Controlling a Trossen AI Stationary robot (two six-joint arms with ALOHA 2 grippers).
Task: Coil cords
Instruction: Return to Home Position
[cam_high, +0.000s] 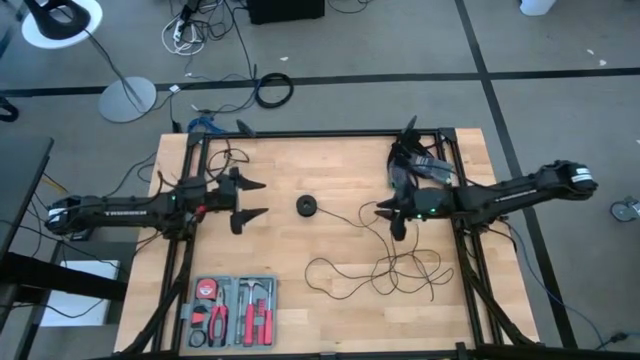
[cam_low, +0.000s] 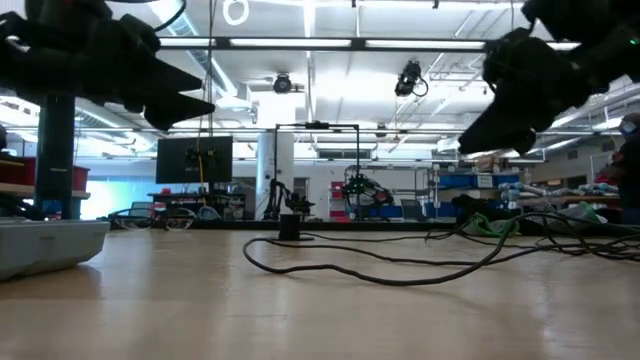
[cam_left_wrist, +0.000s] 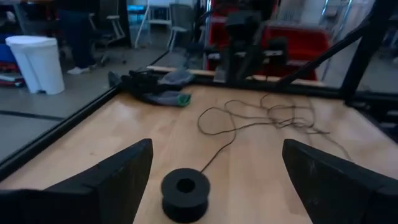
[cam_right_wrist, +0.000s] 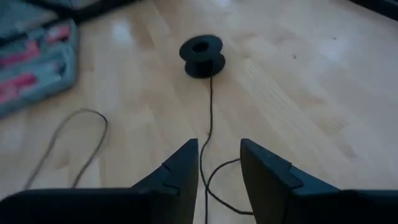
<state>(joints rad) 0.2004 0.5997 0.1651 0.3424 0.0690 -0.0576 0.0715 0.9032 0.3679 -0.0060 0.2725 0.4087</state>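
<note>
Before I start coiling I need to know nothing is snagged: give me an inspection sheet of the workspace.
Surface: wooden tabletop, bare around the middle.
Job's things: black spool stands on its flange near the centre; thin black cord runs from it into loose loops on the right arm's side.
Clutter: tool case at the table's edge on the left arm's side; dark cloths at a corner by the right arm.
Pincers: left pincer open, raised, beside the spool; right pincer open, raised over the cord, not gripping it.
Cables: thick black cable ring and white cables on the floor.
Surroundings: lamp base and white bin on the floor.
</note>
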